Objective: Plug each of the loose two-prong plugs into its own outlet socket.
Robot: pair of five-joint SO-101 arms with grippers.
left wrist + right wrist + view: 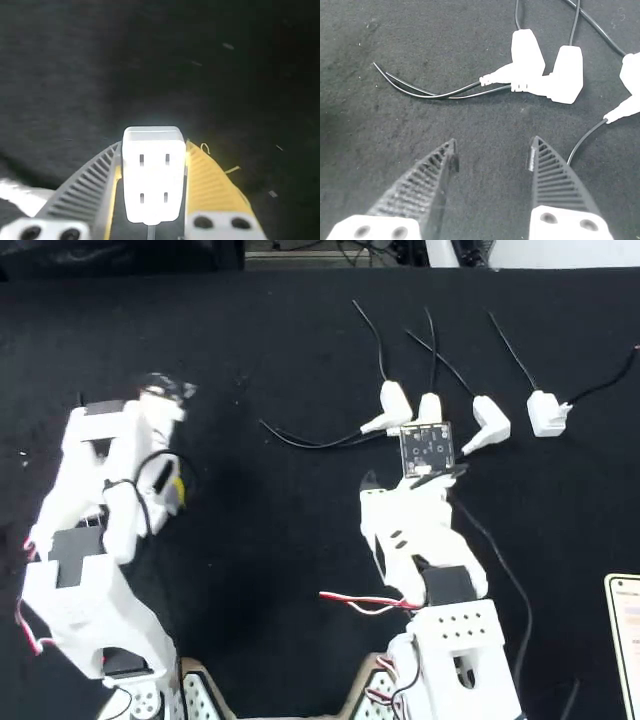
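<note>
Left end effector (153, 144): pinching white outlet (152, 180).
Right end effector (494, 141): spread, over worktop (380, 125), near plugs (527, 52).

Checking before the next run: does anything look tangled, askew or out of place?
Nothing looks damaged. Two plugs lie touching, their thin cables bunched together beside them, which may hamper picking one. The outlet block is clamped in the left gripper, well away from those two plugs. The right gripper hangs open above the mat.
</note>
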